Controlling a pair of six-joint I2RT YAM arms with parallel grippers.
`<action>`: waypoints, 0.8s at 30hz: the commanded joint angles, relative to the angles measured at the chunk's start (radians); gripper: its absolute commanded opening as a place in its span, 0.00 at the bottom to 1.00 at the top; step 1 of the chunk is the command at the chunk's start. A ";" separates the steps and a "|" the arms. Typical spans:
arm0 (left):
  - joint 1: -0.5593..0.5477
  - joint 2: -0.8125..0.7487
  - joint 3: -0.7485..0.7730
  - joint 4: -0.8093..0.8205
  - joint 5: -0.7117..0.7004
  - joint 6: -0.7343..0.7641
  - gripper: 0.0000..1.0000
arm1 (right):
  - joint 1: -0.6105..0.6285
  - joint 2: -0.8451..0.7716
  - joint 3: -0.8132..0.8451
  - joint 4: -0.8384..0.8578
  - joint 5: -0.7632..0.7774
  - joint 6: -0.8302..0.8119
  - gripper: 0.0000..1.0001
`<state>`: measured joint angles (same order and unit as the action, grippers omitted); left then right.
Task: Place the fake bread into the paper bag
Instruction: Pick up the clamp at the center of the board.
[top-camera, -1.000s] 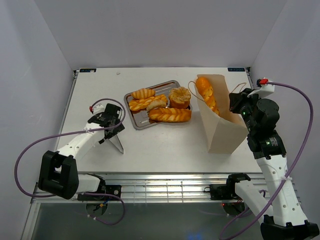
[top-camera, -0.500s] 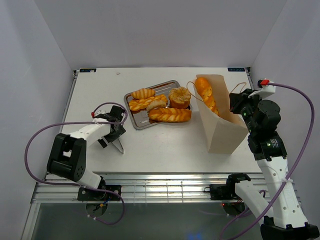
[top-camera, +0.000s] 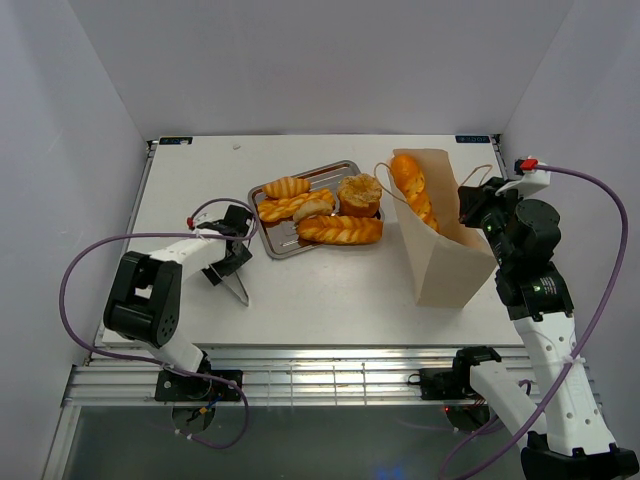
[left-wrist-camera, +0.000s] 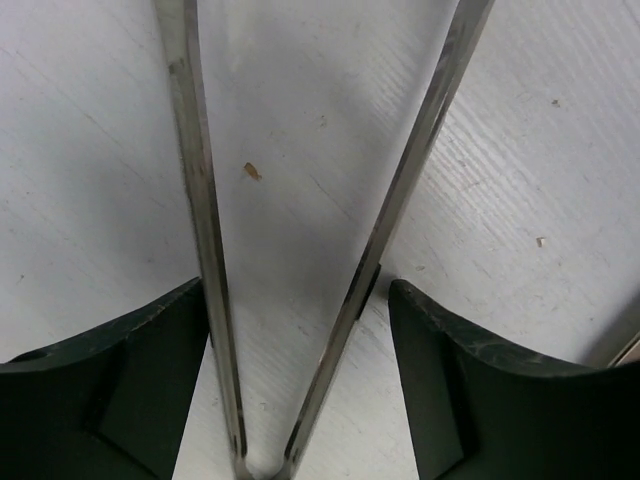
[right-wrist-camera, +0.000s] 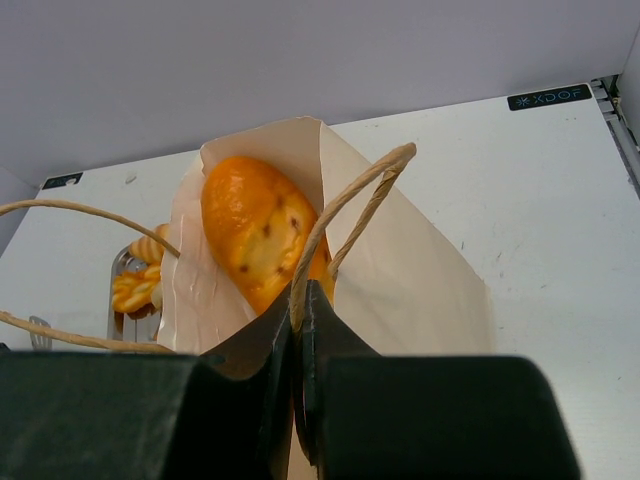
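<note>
The paper bag (top-camera: 445, 250) stands at the right, and a long baguette (top-camera: 412, 190) leans inside it; the right wrist view shows the same loaf (right-wrist-camera: 255, 230). Several more golden pastries (top-camera: 338, 229) lie on the silver tray (top-camera: 283, 243). My right gripper (top-camera: 478, 212) is shut on the bag's rim and string handle (right-wrist-camera: 345, 215). My left gripper (top-camera: 226, 252) is low over the table left of the tray. It is open, and its fingers (left-wrist-camera: 150, 385) straddle the two arms of the metal tongs (left-wrist-camera: 200, 230). It holds no bread.
The metal tongs (top-camera: 238, 290) lie on the white table (top-camera: 330, 290) in front of the tray's left corner. White walls close in the table on the left, back and right. The bag's other string handle (right-wrist-camera: 70, 210) loops to the left.
My left arm has moved its elbow away from the near edge. Its gripper has stayed at the tongs and shifted slightly right. My right arm, the bag and the bread have not moved.
</note>
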<state>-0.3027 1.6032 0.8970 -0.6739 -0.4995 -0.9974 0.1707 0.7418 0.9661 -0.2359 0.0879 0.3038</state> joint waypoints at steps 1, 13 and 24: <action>0.004 -0.014 -0.030 0.046 0.010 0.016 0.80 | 0.003 0.001 0.003 0.026 -0.011 -0.003 0.08; 0.004 -0.184 -0.044 0.042 -0.050 0.121 0.47 | 0.003 -0.004 0.013 0.017 -0.011 0.008 0.08; 0.004 -0.454 0.101 0.085 0.262 0.531 0.49 | 0.003 0.010 0.039 0.003 0.007 -0.003 0.08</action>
<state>-0.3019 1.2045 0.9398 -0.6163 -0.3603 -0.6174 0.1707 0.7498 0.9665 -0.2371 0.0795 0.3069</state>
